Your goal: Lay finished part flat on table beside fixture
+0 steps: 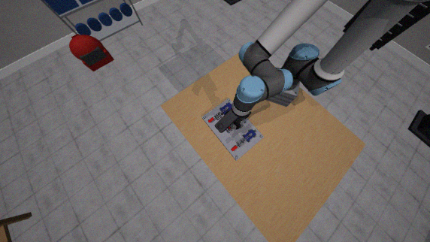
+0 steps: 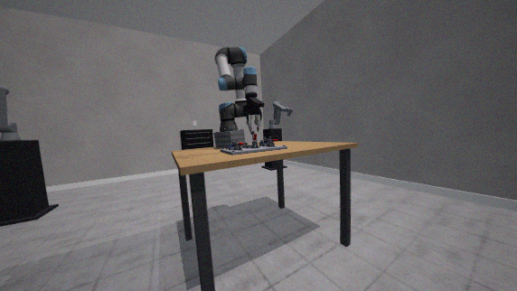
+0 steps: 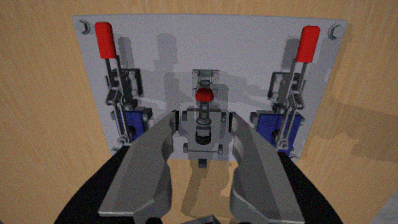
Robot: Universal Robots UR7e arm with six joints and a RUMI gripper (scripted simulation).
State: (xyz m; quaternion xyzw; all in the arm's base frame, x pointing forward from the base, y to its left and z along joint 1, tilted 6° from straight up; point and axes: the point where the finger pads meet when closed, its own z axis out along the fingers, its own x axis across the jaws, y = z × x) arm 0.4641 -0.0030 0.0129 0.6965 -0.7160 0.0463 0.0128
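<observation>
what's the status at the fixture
gripper open over the middle station, holding nothing; both blue blanks under their clamps; middle clamp's red handle upright between the fingers

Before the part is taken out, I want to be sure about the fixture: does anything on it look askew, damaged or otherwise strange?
Nothing looks damaged. Only the middle clamp's red handle differs: it stands up toward the wrist camera, while the two outer red handles lie along the plate.
</observation>
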